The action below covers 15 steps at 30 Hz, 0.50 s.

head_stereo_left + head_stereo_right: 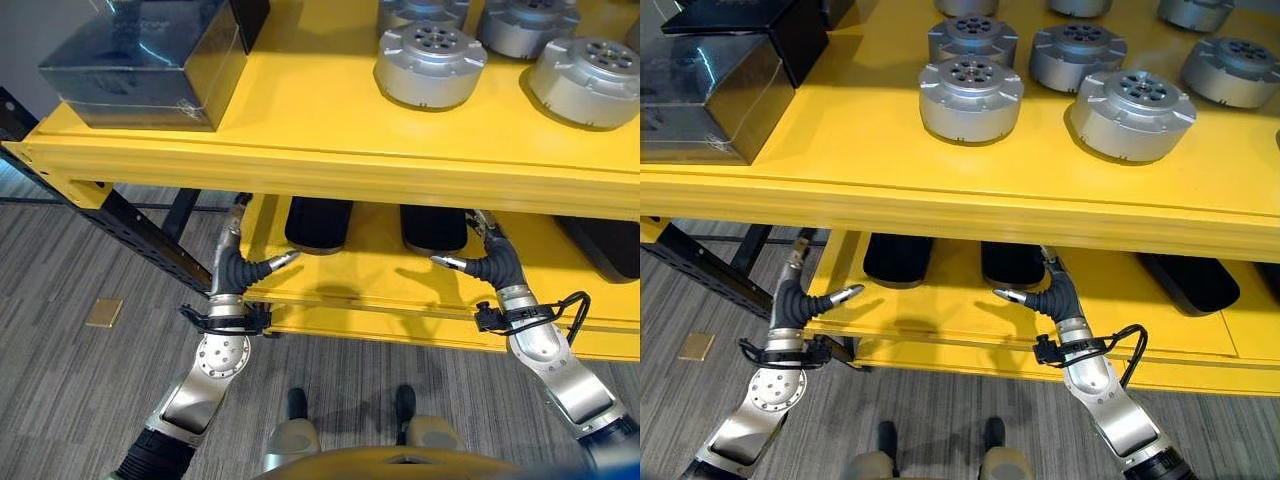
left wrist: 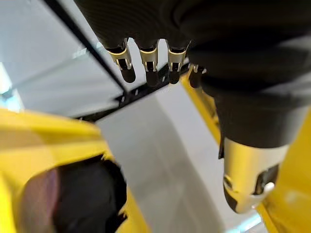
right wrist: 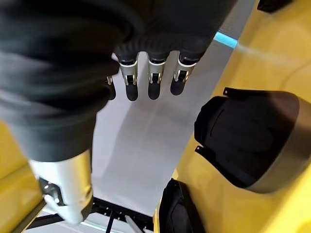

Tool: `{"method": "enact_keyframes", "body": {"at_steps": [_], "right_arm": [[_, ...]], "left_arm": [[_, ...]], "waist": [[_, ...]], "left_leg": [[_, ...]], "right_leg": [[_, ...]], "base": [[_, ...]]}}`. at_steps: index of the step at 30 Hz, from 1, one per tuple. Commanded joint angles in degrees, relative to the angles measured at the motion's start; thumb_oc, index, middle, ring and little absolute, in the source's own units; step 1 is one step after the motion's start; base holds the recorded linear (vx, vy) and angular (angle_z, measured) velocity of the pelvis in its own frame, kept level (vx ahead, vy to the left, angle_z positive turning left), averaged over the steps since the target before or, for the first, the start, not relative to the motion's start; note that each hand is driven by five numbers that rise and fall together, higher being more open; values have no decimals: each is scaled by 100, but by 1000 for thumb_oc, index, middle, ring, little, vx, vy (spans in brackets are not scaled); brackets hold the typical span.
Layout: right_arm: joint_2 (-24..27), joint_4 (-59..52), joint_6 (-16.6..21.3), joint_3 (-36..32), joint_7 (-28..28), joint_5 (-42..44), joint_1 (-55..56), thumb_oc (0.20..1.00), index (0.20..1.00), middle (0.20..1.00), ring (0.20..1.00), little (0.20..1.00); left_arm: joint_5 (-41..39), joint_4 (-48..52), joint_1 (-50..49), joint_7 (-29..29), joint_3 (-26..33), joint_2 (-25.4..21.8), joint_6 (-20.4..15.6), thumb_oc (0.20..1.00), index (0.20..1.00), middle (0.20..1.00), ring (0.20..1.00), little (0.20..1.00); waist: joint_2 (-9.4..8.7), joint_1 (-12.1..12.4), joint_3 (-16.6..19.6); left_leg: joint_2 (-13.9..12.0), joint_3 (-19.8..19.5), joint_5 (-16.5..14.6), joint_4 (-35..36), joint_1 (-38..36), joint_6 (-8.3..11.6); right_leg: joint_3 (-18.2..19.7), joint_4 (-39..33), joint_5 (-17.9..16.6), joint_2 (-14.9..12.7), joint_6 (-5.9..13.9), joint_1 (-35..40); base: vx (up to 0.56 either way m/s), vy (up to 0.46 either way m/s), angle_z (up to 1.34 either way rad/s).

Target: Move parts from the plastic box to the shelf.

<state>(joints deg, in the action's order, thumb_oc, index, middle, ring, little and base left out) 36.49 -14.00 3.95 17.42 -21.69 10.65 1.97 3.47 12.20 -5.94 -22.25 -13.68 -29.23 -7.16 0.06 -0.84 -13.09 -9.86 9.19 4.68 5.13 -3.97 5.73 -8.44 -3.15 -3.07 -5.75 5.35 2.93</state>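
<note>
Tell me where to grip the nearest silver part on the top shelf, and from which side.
Grip the nearest silver part across its round side wall, coming down from above. It lies flat like a thick disc with a raised, holed hub on top, so its rim looks the easiest hold. Neighbouring parts crowd behind and to the right; the front is freer. Both the left hand and right hand are lower, by the lower shelf, fingers straight.

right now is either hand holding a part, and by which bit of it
Nothing is held. The left hand and right hand both reach forward empty with straight fingers over the lower shelf.
</note>
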Motion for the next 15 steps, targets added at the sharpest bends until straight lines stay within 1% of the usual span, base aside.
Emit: {"method": "enact_keyframes", "body": {"at_steps": [1,2,3,4,5,6,7,8,9,10,12,13,14,15], "right_arm": [[18,-114,35,-381,-179,250,-231,1000,1000,1000,1000,1000],[46,-75,30,-445,-142,286,-236,1000,1000,1000,1000,1000],[106,-31,-31,-541,-89,367,-220,1000,1000,1000,1000,1000],[109,-30,-30,-546,-84,373,-220,1000,1000,1000,1000,1000],[137,-36,-41,-583,-76,416,-249,1000,1000,1000,1000,1000],[147,-23,-28,-613,-49,415,-272,1000,1000,1000,1000,1000],[113,21,45,-633,2,395,-258,1000,1000,1000,1000,1000],[57,80,130,-616,17,398,-263,1000,1000,1000,1000,1000],[-54,88,126,-582,-12,380,-299,1000,1000,1000,1000,1000],[-70,116,125,-566,-61,383,-370,1000,1000,1000,1000,1000],[-56,137,177,-578,-73,389,-446,1000,1000,1000,1000,1000],[-55,108,178,-602,-65,317,-431,1000,1000,1000,1000,1000],[-54,85,169,-660,-68,278,-378,1000,1000,1000,1000,1000],[-48,87,153,-717,-39,317,-339,1000,1000,1000,1000,1000]], "left_arm": [[-801,19,77,1203,-36,-449,-527,1000,1000,1000,1000,1000],[-1077,17,-4,1461,-50,-497,-640,1000,1000,1000,1000,1000],[-1810,20,-112,1792,-45,-566,-699,1000,1000,1000,1000,1000],[-1861,22,-120,1842,-37,-569,-697,1000,1000,1000,1000,1000],[-2540,16,-122,2162,-20,-536,-712,1000,1000,1000,1000,1000],[-3258,51,-146,2526,-17,-483,-641,1000,1000,1000,1000,1000],[-3791,42,-204,2590,-32,-394,-669,1000,1000,1000,1000,1000],[-3977,-34,-230,2324,-58,-261,-658,1000,1000,1000,1000,1000],[-3802,-279,-130,2292,-135,-121,-783,1000,1000,1000,1000,1000],[-3866,-353,-87,2624,-181,-53,-750,1000,1000,1000,1000,1000],[-4349,-353,-120,2999,-220,115,-786,1000,1000,1000,1000,1000],[-4458,-353,-111,3197,-226,156,-822,1000,1000,1000,1000,1000],[-4502,-350,-91,3531,-226,187,-869,1000,1000,1000,1000,1000],[-4506,-325,-79,3615,-230,190,-892,1000,1000,1000,1000,1000]], "waist": [[-130,-28,53],[-102,-39,50],[-57,-53,39],[-53,-52,38],[-30,-52,22],[-1,-45,-4],[22,-47,-33],[39,-43,-57],[30,-36,-102],[29,-24,-139],[76,-32,-191],[112,-48,-209],[150,-92,-228],[154,-140,-228]], "left_leg": [[-112,-187,-182,-161,36,119],[-124,-170,-179,-173,32,122],[-146,-155,-182,-223,46,125],[-150,-153,-184,-232,52,125],[-167,-144,-176,-275,74,121],[-186,-148,-174,-329,116,127],[-200,-168,-173,-381,150,131],[-218,-195,-165,-410,166,133],[-282,-242,-103,-387,192,155],[-342,-269,-23,-373,253,201],[-451,-241,168,-330,392,276],[-465,-206,266,-363,451,289],[-442,-98,285,-521,528,276],[-372,45,139,-625,535,217]], "right_leg": [[-271,838,816,-92,138,123],[-267,846,817,-88,134,111],[-290,922,860,-73,108,76],[-293,936,867,-71,104,69],[-322,1025,907,-62,82,25],[-370,1152,975,-46,43,-30],[-384,1283,1040,-26,12,-81],[-397,1389,1101,3,-26,-115],[-425,1510,1157,60,-85,-189],[-436,1565,1183,89,-133,-260],[-467,1634,1219,148,-212,-367],[-496,1647,1230,176,-238,-371],[-559,1673,1242,196,-275,-369],[-601,1681,1235,181,-285,-377]], "base": [[-36,-44,2],[-52,-86,0],[-46,-81,-1],[-56,-102,-2],[-52,-89,-4],[-56,-127,-6],[-28,-165,-7],[-23,-281,-4],[-50,-315,1],[-85,-286,4],[-100,-131,6],[-69,-84,3],[-41,-74,0],[-44,-77,5]]}}
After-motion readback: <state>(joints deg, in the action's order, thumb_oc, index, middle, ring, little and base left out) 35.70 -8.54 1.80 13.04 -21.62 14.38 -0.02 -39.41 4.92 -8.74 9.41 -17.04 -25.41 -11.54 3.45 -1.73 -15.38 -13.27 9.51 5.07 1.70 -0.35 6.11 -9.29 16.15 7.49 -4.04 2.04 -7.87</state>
